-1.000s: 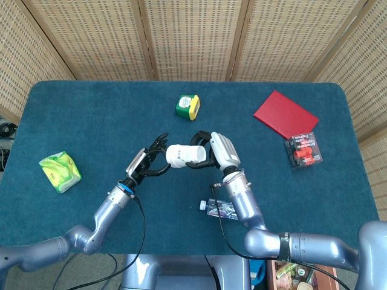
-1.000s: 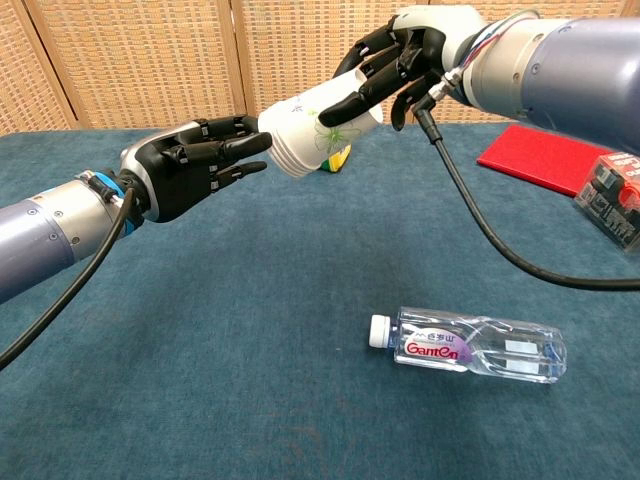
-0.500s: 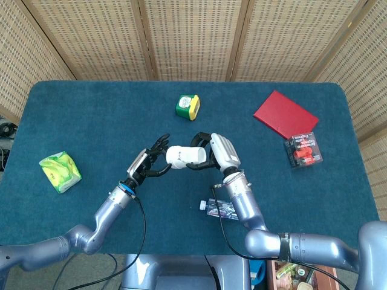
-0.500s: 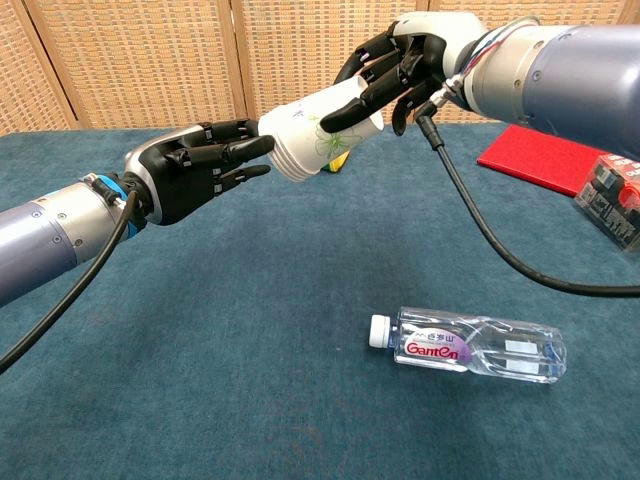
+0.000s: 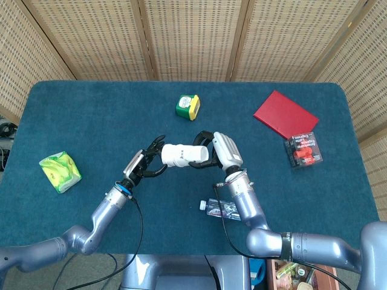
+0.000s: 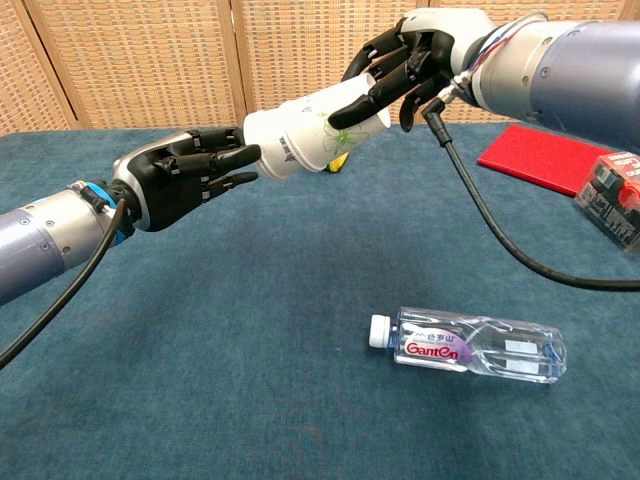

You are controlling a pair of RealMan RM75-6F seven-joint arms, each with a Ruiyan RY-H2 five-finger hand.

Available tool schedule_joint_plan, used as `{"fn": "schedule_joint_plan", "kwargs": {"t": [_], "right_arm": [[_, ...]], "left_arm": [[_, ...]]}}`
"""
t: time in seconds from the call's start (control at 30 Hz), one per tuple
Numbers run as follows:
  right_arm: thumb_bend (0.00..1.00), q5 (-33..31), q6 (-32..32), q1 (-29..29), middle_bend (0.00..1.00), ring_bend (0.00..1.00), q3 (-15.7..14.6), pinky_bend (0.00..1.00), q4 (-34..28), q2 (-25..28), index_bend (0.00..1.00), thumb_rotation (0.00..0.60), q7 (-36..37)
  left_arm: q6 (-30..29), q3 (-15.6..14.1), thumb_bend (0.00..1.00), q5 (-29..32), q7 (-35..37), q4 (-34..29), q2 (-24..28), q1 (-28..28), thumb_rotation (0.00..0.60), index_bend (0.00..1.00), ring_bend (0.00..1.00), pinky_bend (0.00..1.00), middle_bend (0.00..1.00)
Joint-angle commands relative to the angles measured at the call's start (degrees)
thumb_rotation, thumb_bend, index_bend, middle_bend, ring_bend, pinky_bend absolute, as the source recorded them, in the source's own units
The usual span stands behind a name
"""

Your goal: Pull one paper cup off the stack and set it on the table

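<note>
A stack of white paper cups [image 5: 195, 155] [image 6: 340, 110] lies on its side in the air above the middle of the blue table [image 5: 91, 115]. My right hand [image 5: 216, 151] [image 6: 408, 62] grips the stack at its closed end. The end cup [image 5: 170, 154] [image 6: 270, 145] juts out to the left, partly slid off the others. My left hand [image 5: 143, 166] [image 6: 185, 185] pinches that cup's open end with its fingertips.
A water bottle [image 5: 219, 209] [image 6: 470, 348] lies on the table under the right arm. A green and yellow tape measure [image 5: 187, 106] sits further back, with a red book [image 5: 285, 114] and a red-black package [image 5: 304, 150] at the right. A green-yellow packet [image 5: 60, 171] lies far left.
My left hand has drawn back to the left, and the end cup has slid out with it, so the stack looks longer. The right hand has stayed nearly still.
</note>
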State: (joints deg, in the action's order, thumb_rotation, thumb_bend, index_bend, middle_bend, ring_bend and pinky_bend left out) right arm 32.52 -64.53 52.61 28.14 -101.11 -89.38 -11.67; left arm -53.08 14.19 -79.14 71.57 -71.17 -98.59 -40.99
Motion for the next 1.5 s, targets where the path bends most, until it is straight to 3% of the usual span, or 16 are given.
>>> {"fn": "schedule_joint_plan", "kwargs": {"t": [0.03,0.37,0.8,1.03,1.5], "right_arm": [[0.17,0.03,-0.10,-0.17,0.62,0.48,0.12,0.71,0.10,0.29,0.74,0.600,0.06],[0.17,0.46,-0.50,-1.71,0.62,0.48,-0.23,0.71,-0.22,2.11,0.74,0.600,0.51],[0.17,2.13,-2.30,-5.14,0.62,0.48,-2.12,0.71,-2.75,5.00,0.75,0.600,0.87],[0.17,5.28,-4.44,-7.10,0.62,0.48,-5.63,0.71,-2.62,6.86,0.75,0.600,-2.28],[0.17,10.03,-8.81,-10.03,0.62,0.48,-12.23,0.71,0.25,8.42,0.75,0.600,-11.14]], "left_arm": [[-0.23,-0.26,0.38,-0.12,-0.08,-0.06,0.44,0.33,0.600,0.67,0.00,0.00,0.00],[-1.38,-0.16,0.38,1.08,-3.30,-2.26,4.11,2.19,0.600,0.68,0.00,0.00,0.00],[-3.36,0.49,0.38,3.44,-13.91,-8.58,8.68,4.22,0.600,0.70,0.00,0.00,0.00],[-8.28,0.30,0.39,4.80,-29.02,-12.54,12.27,6.57,0.600,0.70,0.00,0.00,0.00],[-15.74,-1.56,0.39,4.96,-55.11,-21.93,24.78,11.56,0.600,0.67,0.00,0.00,0.00]]}}
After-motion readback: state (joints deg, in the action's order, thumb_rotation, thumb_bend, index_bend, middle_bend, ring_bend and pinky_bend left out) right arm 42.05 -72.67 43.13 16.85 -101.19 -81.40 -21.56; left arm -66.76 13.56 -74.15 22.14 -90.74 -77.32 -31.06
